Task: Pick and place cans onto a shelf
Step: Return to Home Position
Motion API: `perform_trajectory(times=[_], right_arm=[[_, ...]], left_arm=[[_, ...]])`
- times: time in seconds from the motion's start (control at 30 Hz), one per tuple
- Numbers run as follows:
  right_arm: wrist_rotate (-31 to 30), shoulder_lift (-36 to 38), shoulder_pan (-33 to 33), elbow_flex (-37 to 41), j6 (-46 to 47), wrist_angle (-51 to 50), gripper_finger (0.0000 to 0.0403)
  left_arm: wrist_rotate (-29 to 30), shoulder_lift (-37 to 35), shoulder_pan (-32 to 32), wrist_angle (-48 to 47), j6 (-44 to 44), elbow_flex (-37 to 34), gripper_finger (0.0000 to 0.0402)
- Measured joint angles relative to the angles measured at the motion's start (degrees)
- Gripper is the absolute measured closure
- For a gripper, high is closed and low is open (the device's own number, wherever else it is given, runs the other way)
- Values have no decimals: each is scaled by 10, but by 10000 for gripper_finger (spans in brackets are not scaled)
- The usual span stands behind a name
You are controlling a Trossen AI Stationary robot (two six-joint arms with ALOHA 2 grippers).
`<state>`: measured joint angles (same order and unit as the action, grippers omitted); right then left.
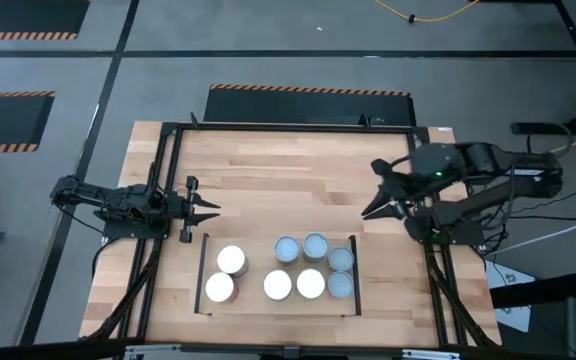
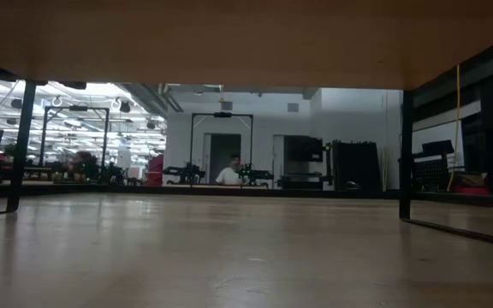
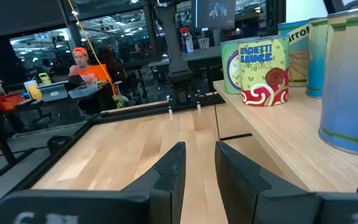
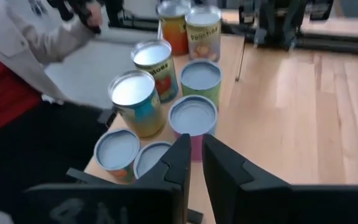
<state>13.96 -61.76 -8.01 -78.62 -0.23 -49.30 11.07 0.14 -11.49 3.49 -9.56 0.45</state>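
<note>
Currently we log cans (image 1: 277, 285): eight tops counted, all upright on shelf (image 1: 253, 252), in two clusters, none on bare table (image 1: 268, 170). We judge placing done and left arm parked clear, right arm still drawing back for homing. Entry, left gripper (image 1: 211, 209): hovers near shelf's left corner, fingers (image 3: 169, 174) slightly parted, pinching nothing; nearest can lies ahead and off to one side, clear of tips. Entry, right gripper (image 1: 370, 208): hangs near shelf's right corner, fingers (image 4: 178, 158) narrowly parted, empty; cans sit below and beyond tips.
</note>
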Motion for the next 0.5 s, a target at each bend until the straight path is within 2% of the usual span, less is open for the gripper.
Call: perform_trajectory(times=[0.23, 0.5], right_arm=[[-22, 142, 0, 168, 33, 127, 357], [-45, 272, 0, 301, 58, 223, 357]], left_arm=[[0, 0, 0, 0, 0, 0, 321], [0, 0, 0, 0, 2, 0, 321]])
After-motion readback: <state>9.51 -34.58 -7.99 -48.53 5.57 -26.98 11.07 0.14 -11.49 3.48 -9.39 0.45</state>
